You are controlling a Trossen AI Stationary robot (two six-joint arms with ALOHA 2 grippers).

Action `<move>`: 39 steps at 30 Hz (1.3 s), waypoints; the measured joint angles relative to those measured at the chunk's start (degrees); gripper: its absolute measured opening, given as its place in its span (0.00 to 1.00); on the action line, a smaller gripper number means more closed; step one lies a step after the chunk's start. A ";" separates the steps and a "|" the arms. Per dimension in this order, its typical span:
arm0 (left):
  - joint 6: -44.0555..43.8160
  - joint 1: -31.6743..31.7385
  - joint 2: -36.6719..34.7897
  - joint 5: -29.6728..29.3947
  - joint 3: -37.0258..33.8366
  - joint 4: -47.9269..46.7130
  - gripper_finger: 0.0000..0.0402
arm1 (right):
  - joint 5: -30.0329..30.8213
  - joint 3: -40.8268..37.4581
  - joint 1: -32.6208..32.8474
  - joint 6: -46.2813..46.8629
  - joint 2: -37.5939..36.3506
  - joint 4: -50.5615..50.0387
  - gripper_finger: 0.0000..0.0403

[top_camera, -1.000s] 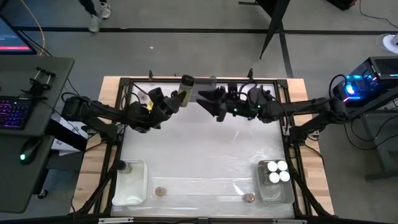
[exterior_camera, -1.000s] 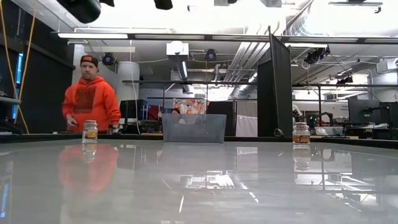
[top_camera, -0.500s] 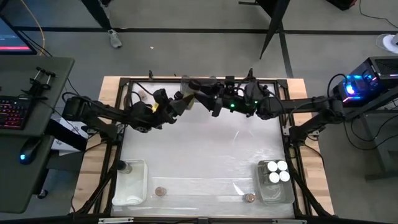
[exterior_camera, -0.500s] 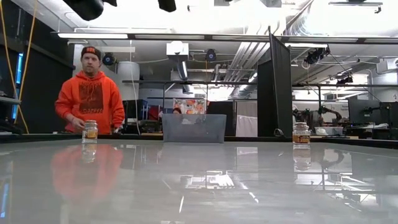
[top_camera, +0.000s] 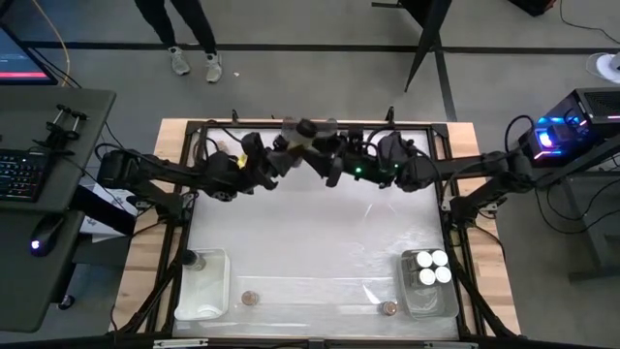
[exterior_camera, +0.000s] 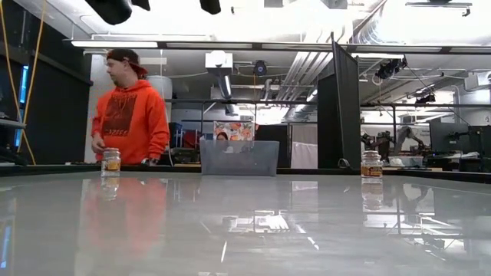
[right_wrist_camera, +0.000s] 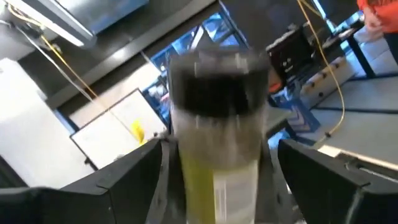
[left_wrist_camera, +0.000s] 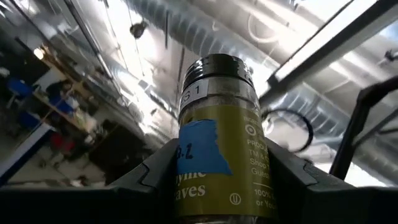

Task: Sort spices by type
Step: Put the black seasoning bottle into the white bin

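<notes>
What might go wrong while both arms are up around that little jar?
The spice jar is gripped by the left gripper, raised near the far edge of the table. The right gripper is open around what looks like the same jar. If the left lets go before the right closes, the jar may drop and roll off. The grippers are very close and could knock together. A person stands just beyond that edge.

Overhead cam looks down; low cam level; wrist cams share jar [left_wrist_camera: 214, 137].
</notes>
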 joint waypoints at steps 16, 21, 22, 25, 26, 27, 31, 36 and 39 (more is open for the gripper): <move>2.67 -0.99 0.26 -1.35 -0.02 -3.20 0.40 | -0.04 -0.04 -1.43 0.69 0.53 2.36 0.74; 3.01 -0.99 0.26 -1.54 -0.02 -3.28 0.40 | 1.72 -0.04 -1.43 -0.05 0.53 2.36 0.52; 3.01 -0.97 0.26 -1.42 -0.02 -3.32 0.40 | 2.07 -0.04 -1.40 -0.19 0.53 2.41 0.49; 3.06 -0.99 0.24 -0.78 -0.02 -3.79 0.40 | 2.37 -0.04 -1.35 -0.75 0.53 2.71 0.48; 3.11 -0.99 0.19 -0.56 -0.02 -4.09 0.40 | 2.43 -0.04 -1.35 -1.10 0.55 2.99 0.48; 3.11 -0.97 0.15 -0.42 -0.02 -4.35 0.40 | 2.49 -0.08 -1.35 -1.31 0.59 3.26 0.48; 4.04 -0.70 -0.01 2.81 0.00 -6.21 0.54 | 2.16 -0.13 -1.33 -2.72 0.13 3.01 0.48; 7.44 0.16 -2.14 10.39 -0.15 -14.20 0.68 | 2.74 -0.09 -1.50 -5.46 -3.78 0.15 0.48; 8.52 0.76 -5.33 12.73 -0.09 -23.73 0.70 | 3.14 -0.09 -1.48 -7.07 -6.75 -4.93 0.48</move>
